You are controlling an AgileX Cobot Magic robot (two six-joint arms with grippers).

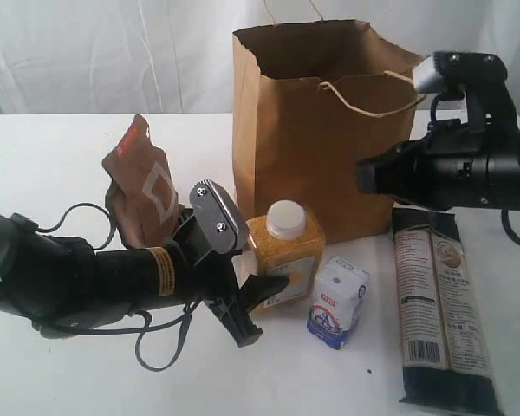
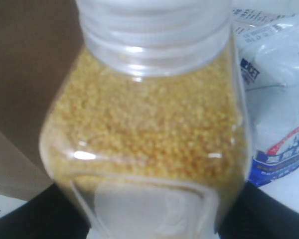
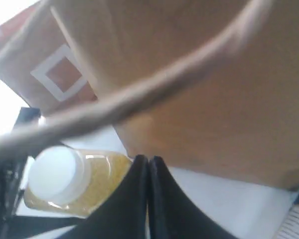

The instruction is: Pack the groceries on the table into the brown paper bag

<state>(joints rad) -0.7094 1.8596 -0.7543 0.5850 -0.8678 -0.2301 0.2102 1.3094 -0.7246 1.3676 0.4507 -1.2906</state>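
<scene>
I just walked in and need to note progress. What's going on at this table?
The left gripper has the yellow white-capped bottle between its fingers and seems to grip it. The bottle is upright in front of the brown paper bag. The right gripper is shut, holds nothing and hovers beside the bag near its cord handle. The small white-blue carton, long dark noodle packet and brown foil pouch sit outside the bag, not yet packed.

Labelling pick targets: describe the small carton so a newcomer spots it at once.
Find the tall brown paper bag at the back of the white table. In front of it, between the yellow white-capped bottle and the long dark noodle packet, stands the small white-blue carton. It is the only white boxy pack, with blue and red print.
</scene>
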